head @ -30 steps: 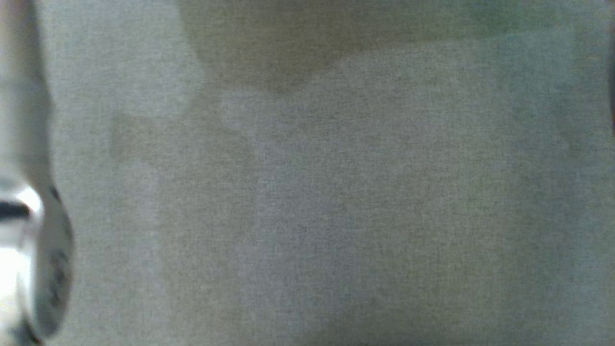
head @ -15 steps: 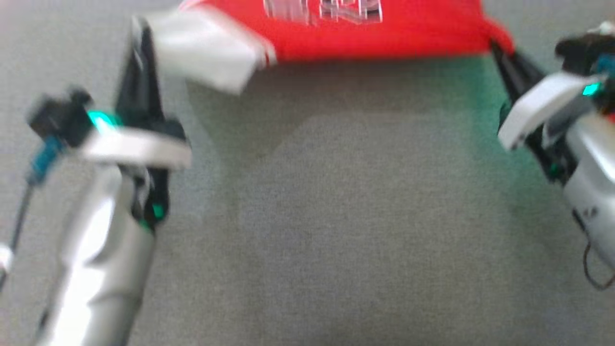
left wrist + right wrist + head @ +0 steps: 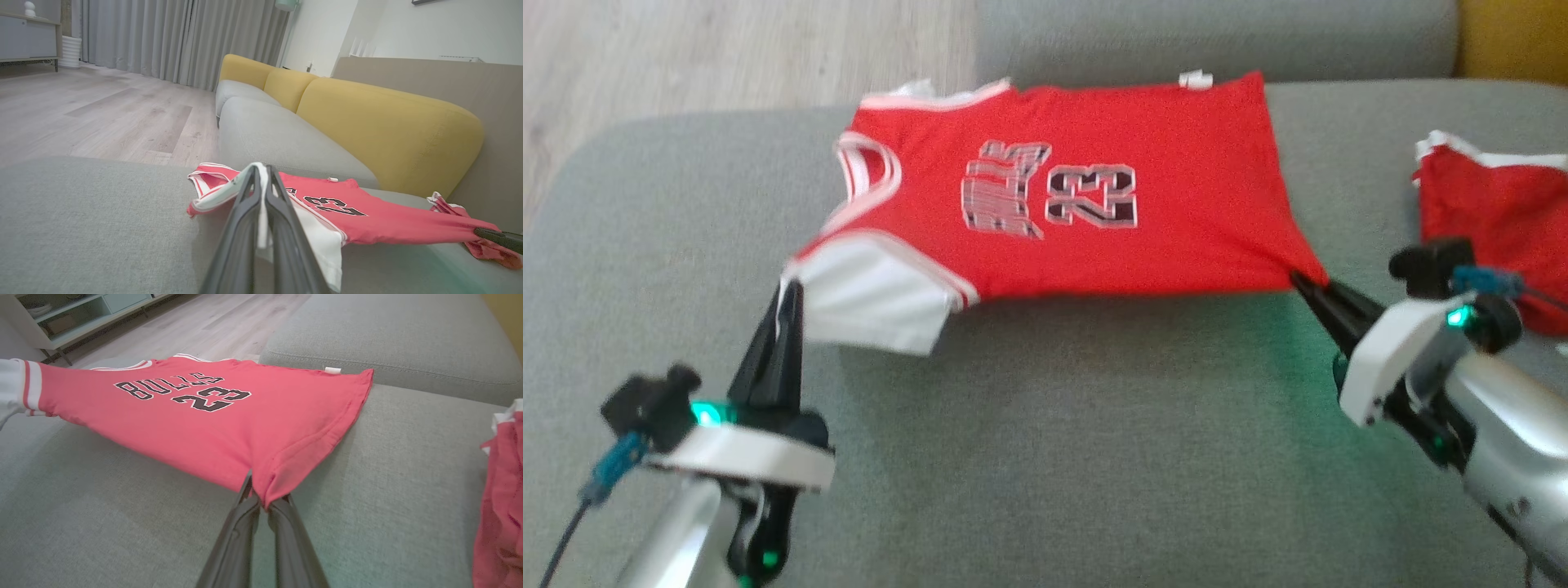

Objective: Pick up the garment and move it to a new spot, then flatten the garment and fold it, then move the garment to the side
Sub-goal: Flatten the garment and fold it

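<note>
Now the head camera has tilted up: a second ago it showed little but the grey sofa seat (image 3: 1094,457), and half a second ago only a strip of jersey at the top edge. The whole red garment (image 3: 1094,245) is in view, stretched between both arms with its near edge lifted off the seat. The left end effector (image 3: 786,290) is pressed together on the white sleeve corner. The right end effector (image 3: 1298,279) pinches a hem corner. A second red cloth (image 3: 1494,212) lies apart at the right.
</note>
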### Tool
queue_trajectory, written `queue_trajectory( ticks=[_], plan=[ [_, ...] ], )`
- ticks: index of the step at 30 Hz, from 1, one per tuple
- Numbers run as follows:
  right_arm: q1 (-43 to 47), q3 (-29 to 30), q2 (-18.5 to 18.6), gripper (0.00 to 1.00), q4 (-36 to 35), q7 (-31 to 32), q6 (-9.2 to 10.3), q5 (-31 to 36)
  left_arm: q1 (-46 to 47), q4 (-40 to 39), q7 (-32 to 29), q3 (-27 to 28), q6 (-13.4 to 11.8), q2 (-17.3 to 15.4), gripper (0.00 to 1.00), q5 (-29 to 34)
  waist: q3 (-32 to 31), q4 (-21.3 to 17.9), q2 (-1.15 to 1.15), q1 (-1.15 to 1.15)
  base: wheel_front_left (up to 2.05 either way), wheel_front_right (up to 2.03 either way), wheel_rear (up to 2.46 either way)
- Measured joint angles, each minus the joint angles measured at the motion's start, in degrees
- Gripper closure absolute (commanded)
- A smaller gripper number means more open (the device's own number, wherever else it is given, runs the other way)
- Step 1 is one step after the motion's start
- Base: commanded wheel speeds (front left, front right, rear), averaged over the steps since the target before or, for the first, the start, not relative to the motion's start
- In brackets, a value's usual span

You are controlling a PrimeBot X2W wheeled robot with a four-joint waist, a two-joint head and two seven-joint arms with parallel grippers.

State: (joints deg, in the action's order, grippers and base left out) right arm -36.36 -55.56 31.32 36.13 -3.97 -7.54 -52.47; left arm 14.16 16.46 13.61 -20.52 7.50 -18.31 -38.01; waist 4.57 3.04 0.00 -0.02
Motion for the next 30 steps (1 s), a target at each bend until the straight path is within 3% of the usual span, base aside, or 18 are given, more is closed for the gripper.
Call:
queue_trajectory(
  ticks=[15, 30],
  plan=[
    [10.7, 2.3, 5.4, 1.0, -9.0, 1.3, 0.0, -3.9, -13.5, -13.7, -2.3, -0.2, -4.5, -1.8, 1.0, -1.9, -3.4, -1.0, 0.0, 0.01, 0.0, 0.0, 0.0],
    [11.2, 12.4, 3.4, 1.0, -11.9, 2.2, 0.0, 1.5, -7.2, -14.0, -2.3, -0.1, -6.0, -1.3, 1.0, -1.6, 1.4, -1.6, 0.0, 0.02, 0.0, 0.0, 0.0]
  ],
)
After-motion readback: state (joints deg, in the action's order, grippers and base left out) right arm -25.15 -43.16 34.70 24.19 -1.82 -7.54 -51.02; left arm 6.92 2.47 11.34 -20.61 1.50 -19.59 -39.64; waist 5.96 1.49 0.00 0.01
